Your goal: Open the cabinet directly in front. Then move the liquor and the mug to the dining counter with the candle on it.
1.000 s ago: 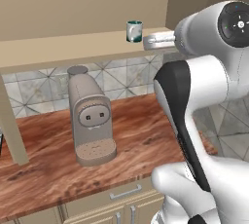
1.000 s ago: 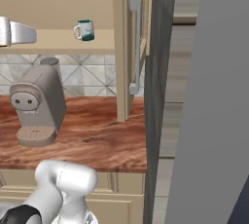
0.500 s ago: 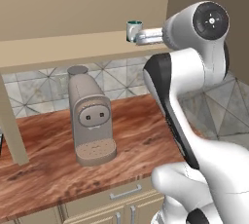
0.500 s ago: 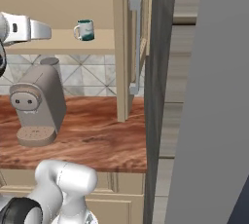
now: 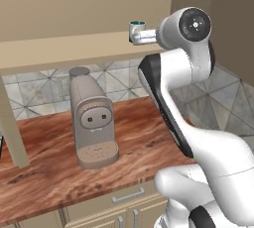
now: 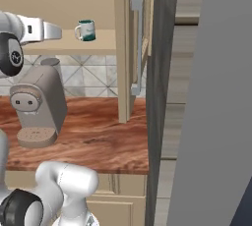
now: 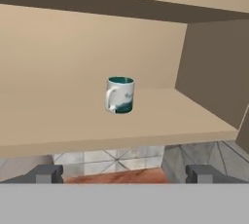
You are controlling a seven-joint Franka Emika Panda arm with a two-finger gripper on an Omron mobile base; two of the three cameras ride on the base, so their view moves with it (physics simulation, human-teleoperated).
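The mug (image 7: 119,95) stands upright on the open cabinet (image 7: 146,121) shelf, ahead of the gripper (image 7: 124,173), whose fingers are spread wide. Coming in off-centre could catch the handle and topple it

Beige coffee machine (image 5: 92,123) on wood counter (image 5: 44,172)

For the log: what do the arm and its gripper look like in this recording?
The arm is glossy white with rounded, bulbous links, black bands at the joints and a dark round cap with a small centre mark on one joint. The gripper shows two small dark grey, blocky finger tips. No cables are visible.
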